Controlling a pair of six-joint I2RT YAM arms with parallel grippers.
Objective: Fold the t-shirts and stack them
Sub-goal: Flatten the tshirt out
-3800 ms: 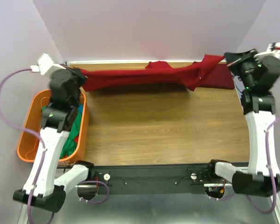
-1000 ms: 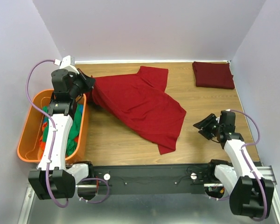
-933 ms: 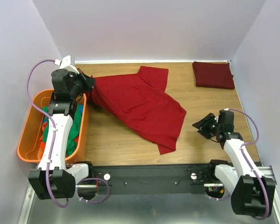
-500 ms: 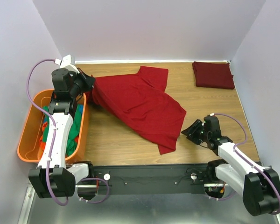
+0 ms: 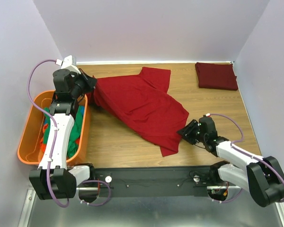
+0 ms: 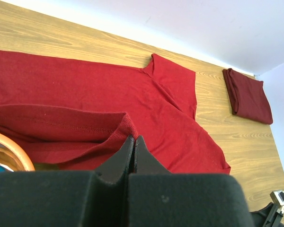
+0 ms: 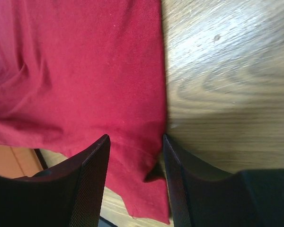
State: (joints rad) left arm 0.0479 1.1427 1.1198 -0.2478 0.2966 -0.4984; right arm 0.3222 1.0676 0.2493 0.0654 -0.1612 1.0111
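A red t-shirt (image 5: 142, 106) sprawls rumpled from the left edge of the counter (image 5: 217, 111) to its middle. A folded maroon t-shirt (image 5: 216, 75) seemingly starts the stack in the far right corner. Left jaws clamp the red hem as an anchor; right jaws gape astride its near edge.

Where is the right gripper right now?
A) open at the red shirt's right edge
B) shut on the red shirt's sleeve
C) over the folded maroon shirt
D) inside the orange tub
A: the right wrist view shows the right gripper open, with the edge of the red shirt lying in its gap.
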